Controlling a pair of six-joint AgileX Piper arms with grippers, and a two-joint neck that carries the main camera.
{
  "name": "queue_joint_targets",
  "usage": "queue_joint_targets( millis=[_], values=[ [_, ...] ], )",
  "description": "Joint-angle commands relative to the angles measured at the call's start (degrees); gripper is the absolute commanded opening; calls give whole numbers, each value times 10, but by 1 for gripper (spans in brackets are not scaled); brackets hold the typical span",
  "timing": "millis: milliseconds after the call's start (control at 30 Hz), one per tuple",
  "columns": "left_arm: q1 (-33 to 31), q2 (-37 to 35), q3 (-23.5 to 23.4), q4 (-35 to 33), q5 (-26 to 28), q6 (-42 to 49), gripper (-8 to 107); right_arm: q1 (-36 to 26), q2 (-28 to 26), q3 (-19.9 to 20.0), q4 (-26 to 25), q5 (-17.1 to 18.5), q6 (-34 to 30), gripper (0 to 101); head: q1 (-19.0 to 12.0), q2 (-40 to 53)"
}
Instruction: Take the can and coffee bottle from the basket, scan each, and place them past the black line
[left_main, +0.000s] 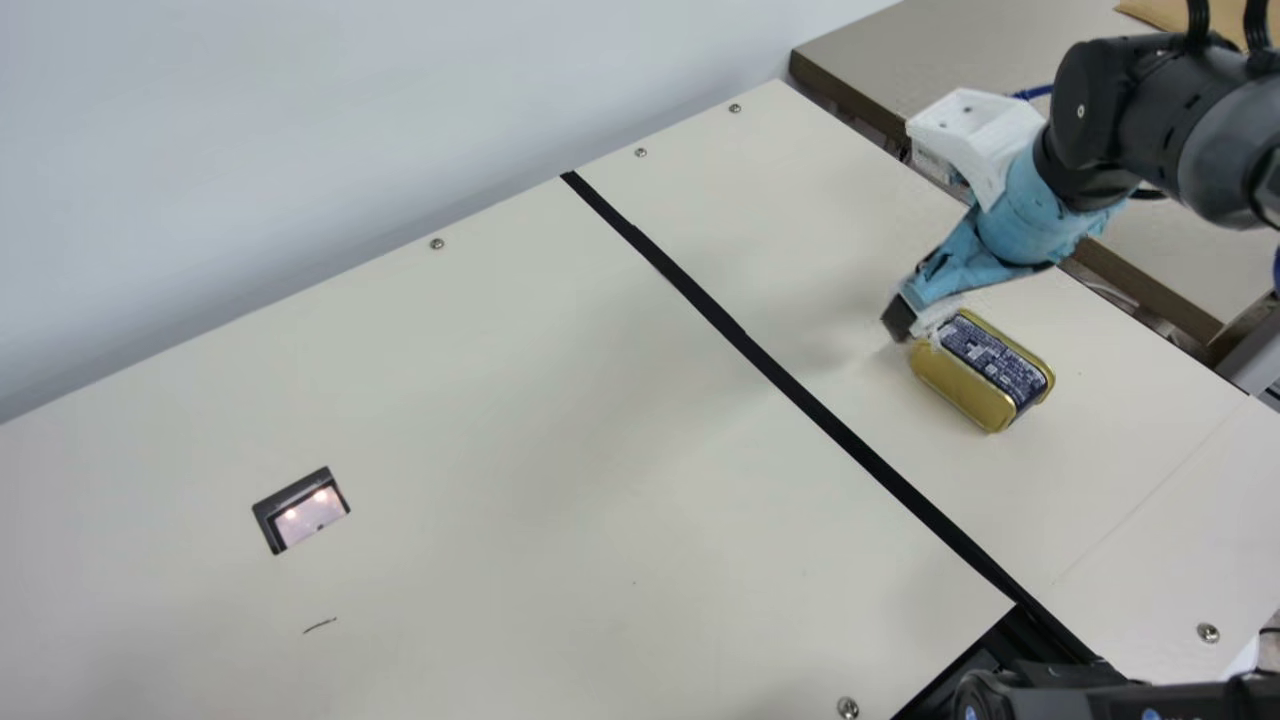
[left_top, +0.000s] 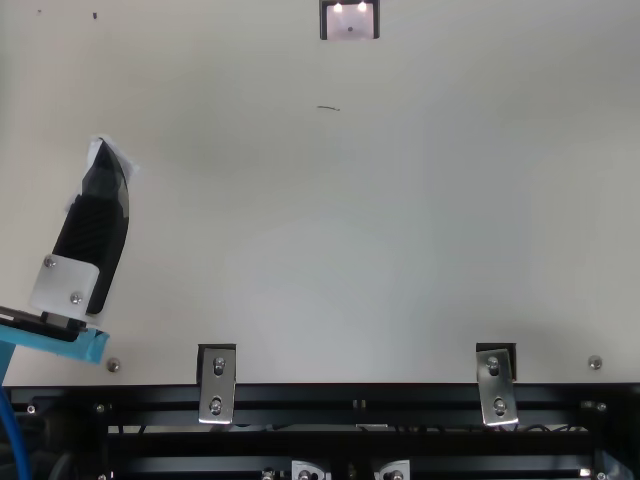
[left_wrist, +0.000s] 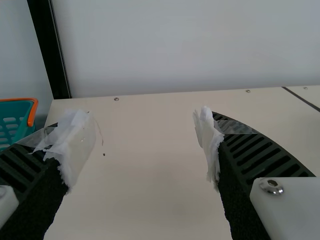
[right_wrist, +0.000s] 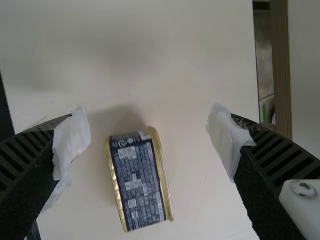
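The gold can with a dark blue label rests on its narrow side on the table, right of the black line. My right gripper is low beside the can's far end in the main view. In the right wrist view its fingers stand wide apart, the right gripper holding nothing, and the can lies in the space between them. Over the table's left part in the top view is my left gripper. The left wrist view has the left gripper open with bare table between its taped fingertips.
A teal basket with an orange handle stands at the table's edge in the left wrist view. The dark-framed scanner window is set into the tabletop. A wall runs along the far edge; another table stands beyond the right edge.
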Motion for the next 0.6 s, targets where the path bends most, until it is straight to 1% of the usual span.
queue_joint_targets(
  millis=[0,133,267,433,567],
  values=[
    [0,0,0,0,0,0,90,10,-1,-9,6,-2,-1,101,-16,-11],
    [0,0,0,0,0,0,90,29,-5,-21,28,-6,-5,101,-16,-11],
    [0,0,0,0,0,0,90,53,-20,-31,78,-4,-21,101,-16,-11],
    [0,0,0,0,0,0,90,90,-64,-36,159,12,-48,101,-16,-11],
    [0,0,0,0,0,0,90,119,-106,-36,205,27,-59,101,-16,-11]
  ],
)
